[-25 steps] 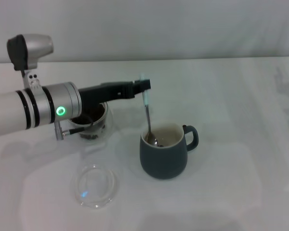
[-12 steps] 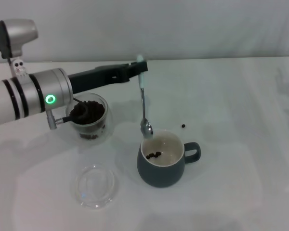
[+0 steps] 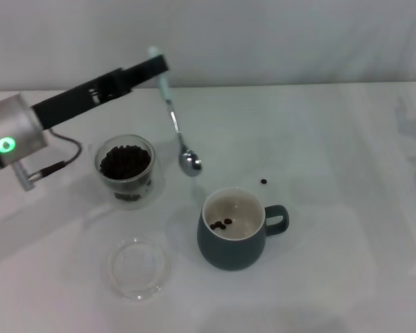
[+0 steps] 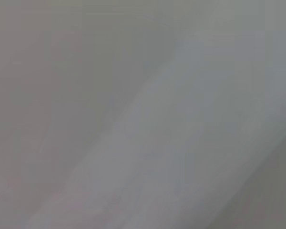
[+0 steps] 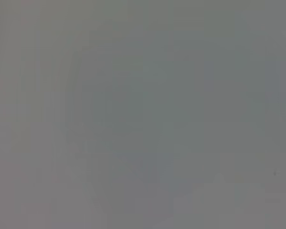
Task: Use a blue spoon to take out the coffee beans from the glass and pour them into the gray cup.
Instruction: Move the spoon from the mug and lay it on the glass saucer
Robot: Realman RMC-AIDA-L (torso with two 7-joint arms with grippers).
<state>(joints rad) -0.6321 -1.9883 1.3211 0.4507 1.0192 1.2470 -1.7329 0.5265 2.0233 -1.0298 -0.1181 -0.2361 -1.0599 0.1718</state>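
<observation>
In the head view my left gripper is shut on the pale handle of the blue spoon, which hangs down with its metal bowl empty in the air between the glass and the cup. The glass stands at the left with a heap of coffee beans in it. The gray cup stands to the right of it, handle to the right, with a few beans on its cream bottom. One bean lies on the table behind the cup. Both wrist views show only plain grey. The right gripper is out of view.
A shallow clear glass dish lies on the white table in front of the glass. My left arm reaches in from the left above the glass.
The spoon has risen out of the cup and moved left and back with my left gripper. A few beans now lie in the cup and one on the table.
</observation>
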